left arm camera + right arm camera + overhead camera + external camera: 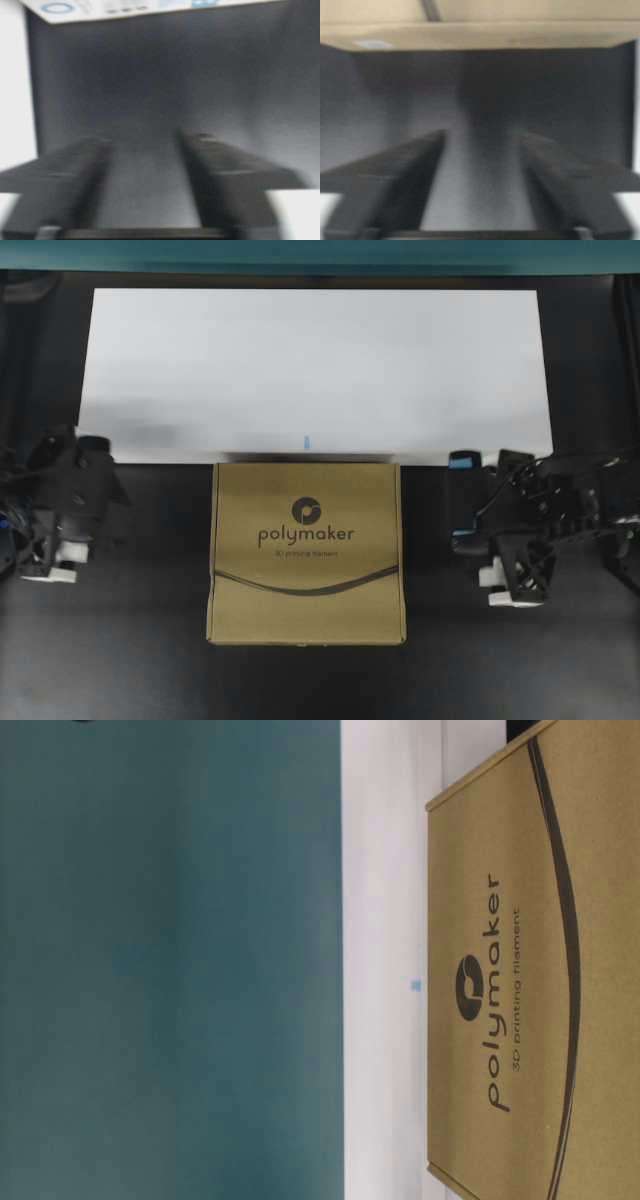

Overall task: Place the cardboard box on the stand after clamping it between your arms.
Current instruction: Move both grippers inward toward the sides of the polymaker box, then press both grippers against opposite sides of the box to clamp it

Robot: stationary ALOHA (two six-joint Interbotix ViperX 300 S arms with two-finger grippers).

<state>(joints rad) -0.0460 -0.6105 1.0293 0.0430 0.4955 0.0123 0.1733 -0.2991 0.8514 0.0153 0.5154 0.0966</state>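
A dark table [120,660] with a teal wall [170,960] behind holds the cardboard box [306,552], flat against the white stand [315,370]. The left claw [145,142] and right claw [482,137] flank it, fingers apart, touching nothing.

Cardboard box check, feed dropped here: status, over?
Left gripper and right gripper open, empty, off the cardboard box. Box flat on table, butted against stand, not on it. Nothing between.
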